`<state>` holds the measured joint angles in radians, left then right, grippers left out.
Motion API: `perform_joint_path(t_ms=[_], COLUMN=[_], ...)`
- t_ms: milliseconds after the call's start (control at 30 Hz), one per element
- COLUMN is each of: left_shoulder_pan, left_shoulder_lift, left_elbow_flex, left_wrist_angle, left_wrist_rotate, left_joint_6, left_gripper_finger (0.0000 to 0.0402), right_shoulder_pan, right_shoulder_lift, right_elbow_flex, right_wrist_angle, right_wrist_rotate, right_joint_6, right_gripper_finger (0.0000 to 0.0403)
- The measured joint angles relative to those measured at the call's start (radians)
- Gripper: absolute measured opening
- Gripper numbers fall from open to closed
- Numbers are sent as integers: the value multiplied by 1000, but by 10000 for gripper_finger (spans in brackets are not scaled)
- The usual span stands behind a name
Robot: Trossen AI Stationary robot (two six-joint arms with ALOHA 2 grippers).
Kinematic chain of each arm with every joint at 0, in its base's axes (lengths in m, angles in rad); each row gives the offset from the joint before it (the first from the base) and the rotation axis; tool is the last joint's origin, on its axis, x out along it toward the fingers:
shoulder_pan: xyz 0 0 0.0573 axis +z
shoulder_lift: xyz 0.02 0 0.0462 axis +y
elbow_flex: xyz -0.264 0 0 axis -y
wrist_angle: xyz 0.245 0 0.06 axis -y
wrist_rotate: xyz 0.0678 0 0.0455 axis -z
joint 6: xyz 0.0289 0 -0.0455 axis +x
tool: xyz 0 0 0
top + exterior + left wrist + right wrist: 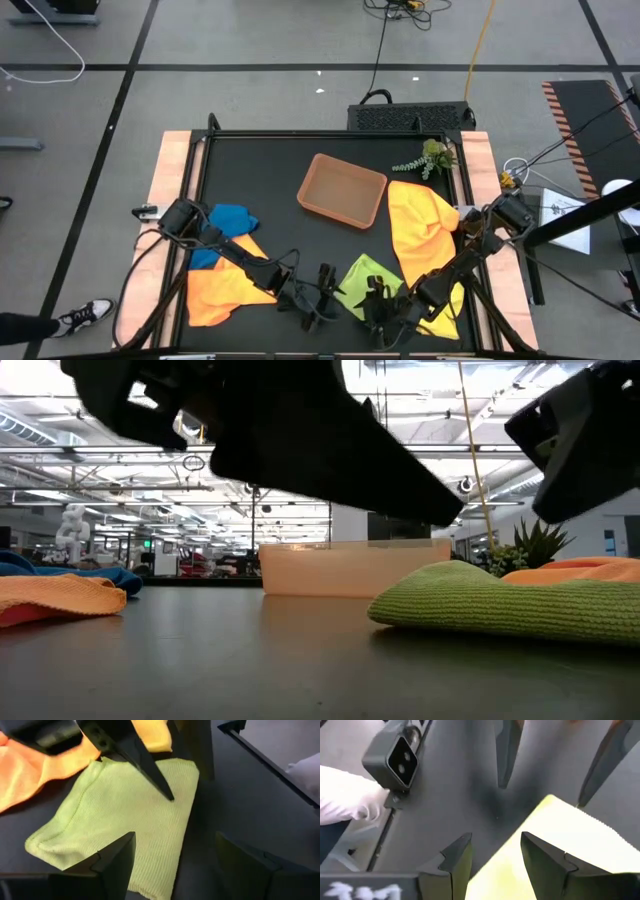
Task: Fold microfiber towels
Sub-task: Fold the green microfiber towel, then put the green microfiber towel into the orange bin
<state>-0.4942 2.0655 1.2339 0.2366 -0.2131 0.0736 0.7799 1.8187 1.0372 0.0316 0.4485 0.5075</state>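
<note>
While both claws hang released over the black table (pixel 270 170), the lime towel (pixel 366 278) lies folded.

lime green towel (pixel 368 280), orange towel (pixel 222 290), brown tray (pixel 342 190)

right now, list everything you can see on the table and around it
lime green microfiber towel: one, lime green, folded flat at the near middle of the table, between the two tools
yellow microfiber towel: one, yellow, crumpled along the right side
orange microfiber towel: one, orange, spread loosely at the near left
blue microfiber towel: one, blue, bunched at the left, beside the orange one
shallow brown rectangular tray: one, brown, far middle of the table, tilted
small green plant sprig: one, green, far right corner
shoe: one, white and black, on the floor at the left
left tool: one, dark, open, just left of the lime green towel
right tool: one, dark, open over the lime green towel's near edge
</note>
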Motion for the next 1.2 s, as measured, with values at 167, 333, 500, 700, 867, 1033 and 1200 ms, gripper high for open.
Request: perform_joint_path(t_ms=[167,333,500,700,867,1033,1200], left_shoulder_pan=[0,0,0,-2,-2,-4,-8], left_shoulder_lift=[0,0,0,0,0,0,0], left_elbow_flex=[0,0,0,0,0,0,0], left_wrist_angle=[0,2,4,4,4,4,4], left_wrist_rotate=[0,0,1,2,2,2,1], left_joint_6=[4,8,3,5,4,9,50], left_gripper_finger=[273,273,273,273,273,273,273], right_shoulder_pan=[0,-1,0,12,14,-7,-49], right_shoulder_lift=[14,62,90,90,90,90,90], right_elbow_flex=[48,118,128,128,128,128,128], right_wrist_angle=[-85,-187,-284,-367,-376,-386,-389], right_wrist_rotate=[9,-3,-7,-9,-30,-26,-32], right_joint_6=[15,28,109,163,166,187,196], right_gripper_finger=[162,162,162,162,162,156,106])
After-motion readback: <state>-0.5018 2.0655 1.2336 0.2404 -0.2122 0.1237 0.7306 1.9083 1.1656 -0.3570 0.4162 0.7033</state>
